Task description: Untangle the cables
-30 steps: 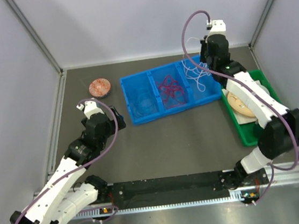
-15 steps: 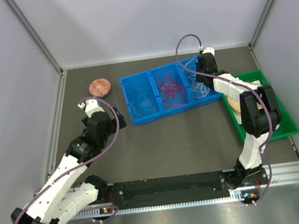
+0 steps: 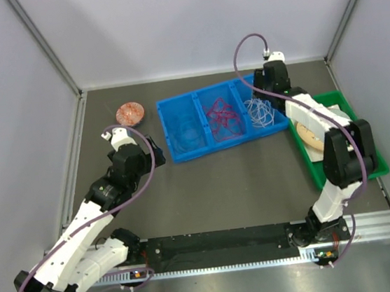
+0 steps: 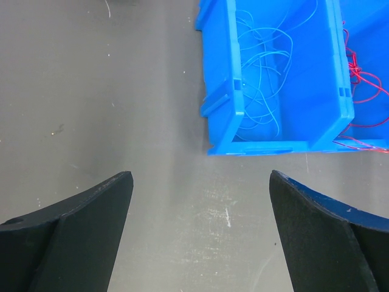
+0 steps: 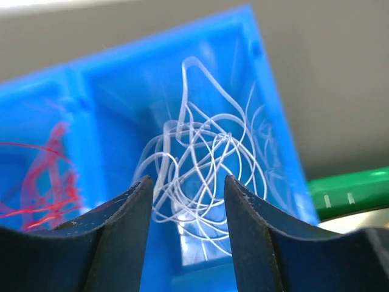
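Observation:
A blue bin [image 3: 230, 144] with three compartments holds the cables. Blue cables [image 3: 188, 133] lie in its left compartment, red cables [image 3: 221, 117] in the middle and white cables [image 3: 260, 112] on the right. My right gripper [image 5: 188, 177] hovers over the right compartment, open, nothing between its fingers. The white cables [image 5: 200, 158] lie in loose loops below it, beside the red cables [image 5: 48, 176]. My left gripper [image 4: 200, 176] stands wide open over bare table just short of the bin's left end, facing the blue cables [image 4: 261, 91].
A green tray [image 3: 373, 161] holding a tan round object [image 3: 314, 136] sits right of the bin, under the right arm. A copper-coloured round disc [image 3: 131, 113] lies at the back left. Grey walls close in the table on three sides.
My right gripper was shut and holding white cables above the bin; it dropped to the right compartment and opened, leaving them in the bin. The left arm barely moved.

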`<action>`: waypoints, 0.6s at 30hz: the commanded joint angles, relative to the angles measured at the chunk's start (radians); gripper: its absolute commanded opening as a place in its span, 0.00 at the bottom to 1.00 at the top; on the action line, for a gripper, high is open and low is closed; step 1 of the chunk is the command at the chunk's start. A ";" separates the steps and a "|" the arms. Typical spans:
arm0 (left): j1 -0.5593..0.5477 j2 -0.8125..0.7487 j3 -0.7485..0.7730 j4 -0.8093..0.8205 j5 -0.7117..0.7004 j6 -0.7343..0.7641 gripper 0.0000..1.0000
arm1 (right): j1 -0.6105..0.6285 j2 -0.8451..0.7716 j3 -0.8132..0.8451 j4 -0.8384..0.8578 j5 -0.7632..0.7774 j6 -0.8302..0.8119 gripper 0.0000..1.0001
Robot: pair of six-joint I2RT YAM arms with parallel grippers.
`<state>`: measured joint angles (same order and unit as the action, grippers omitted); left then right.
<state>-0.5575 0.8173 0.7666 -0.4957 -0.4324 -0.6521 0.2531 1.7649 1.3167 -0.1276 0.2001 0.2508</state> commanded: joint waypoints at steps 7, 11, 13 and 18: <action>0.007 -0.015 0.039 0.036 0.015 0.019 0.99 | -0.005 -0.303 -0.010 -0.045 0.027 -0.013 0.95; 0.007 -0.020 0.068 -0.010 -0.026 0.032 0.99 | -0.005 -0.361 0.009 -0.192 0.021 0.007 0.99; 0.010 -0.014 0.085 -0.038 -0.034 0.048 0.99 | -0.005 -0.404 0.004 -0.262 0.024 0.019 0.99; 0.010 0.040 0.135 -0.099 -0.022 0.074 0.99 | -0.005 -0.539 -0.098 -0.411 0.076 0.064 0.99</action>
<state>-0.5529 0.8234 0.8352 -0.5560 -0.4423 -0.6144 0.2531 1.3651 1.2778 -0.3771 0.2256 0.2684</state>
